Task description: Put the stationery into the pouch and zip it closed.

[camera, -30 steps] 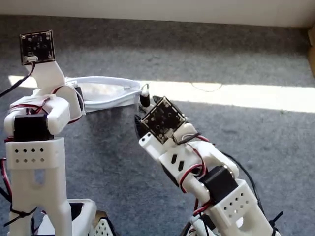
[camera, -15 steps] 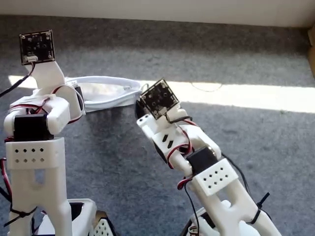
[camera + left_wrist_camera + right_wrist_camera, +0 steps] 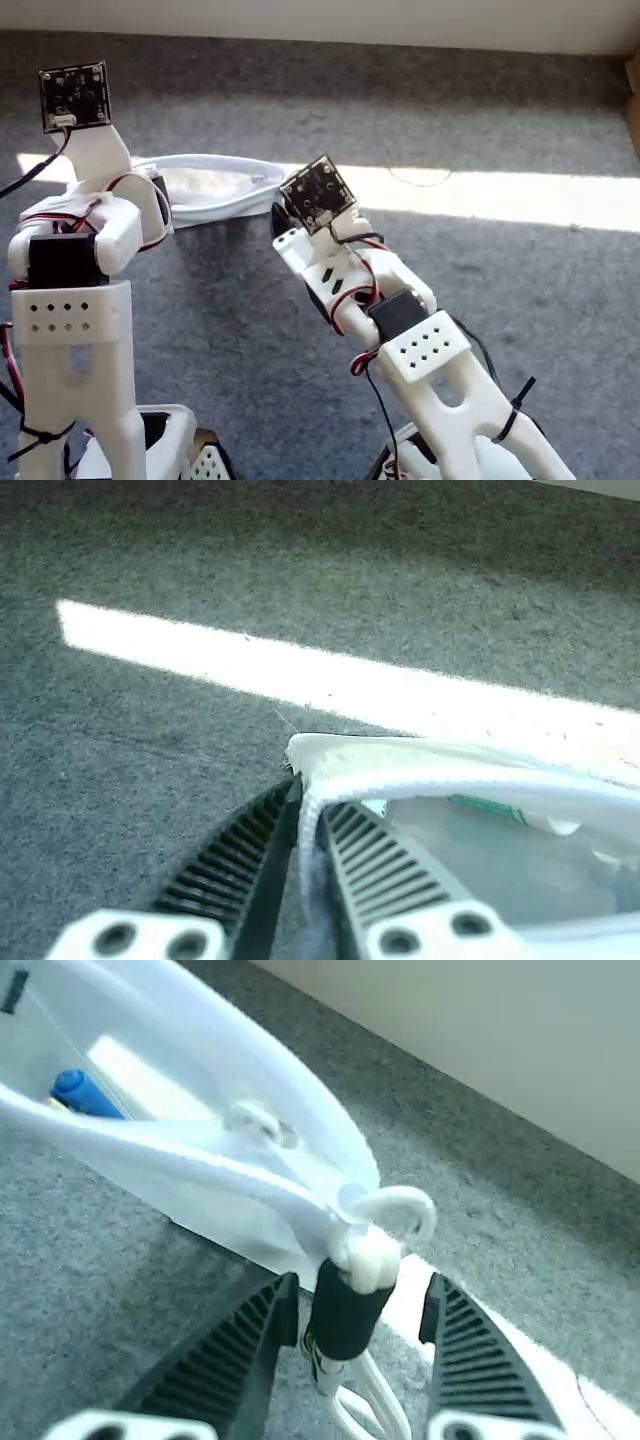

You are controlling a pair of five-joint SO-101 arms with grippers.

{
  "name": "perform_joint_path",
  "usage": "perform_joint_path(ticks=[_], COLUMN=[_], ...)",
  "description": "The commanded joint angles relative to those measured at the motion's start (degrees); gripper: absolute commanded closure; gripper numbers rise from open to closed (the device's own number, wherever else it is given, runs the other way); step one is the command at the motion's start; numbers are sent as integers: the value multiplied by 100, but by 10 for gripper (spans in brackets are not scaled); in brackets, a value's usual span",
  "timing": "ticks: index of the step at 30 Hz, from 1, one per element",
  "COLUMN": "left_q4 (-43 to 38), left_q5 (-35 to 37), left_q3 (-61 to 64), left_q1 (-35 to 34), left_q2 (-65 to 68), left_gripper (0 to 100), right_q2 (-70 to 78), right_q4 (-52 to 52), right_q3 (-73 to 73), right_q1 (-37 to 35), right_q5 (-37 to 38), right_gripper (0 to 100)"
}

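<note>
Fixed overhead view; wrist cameras near shared pouch [image 3: 470, 780]

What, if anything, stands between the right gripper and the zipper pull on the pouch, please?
Nothing visible does. The zipper pull hangs at the end of the pouch, right in the gap between the fingers of the open right gripper.

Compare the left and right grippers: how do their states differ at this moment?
The left gripper is shut on the rim of the pouch; the right gripper is open. The left gripper pinches fabric; the right gripper straddles the zipper pull without clamping it. Both are at the pouch, at opposite ends.
</note>
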Motion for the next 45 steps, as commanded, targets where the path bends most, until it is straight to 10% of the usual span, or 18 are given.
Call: perform_joint_path(ticks=[1,45], left_q4=[-70,-62], left_q5=[-53,-53], left_q3=[75,84], left_q1=[-48,-48], left_q2=[40,40], left_gripper=[993,993], right_q2=[-391,-699], right_q4=[-136,-1349], right_q3=[40,708], right_q1=[75,145], right_q5=[-44,466], right_gripper=[861,995])
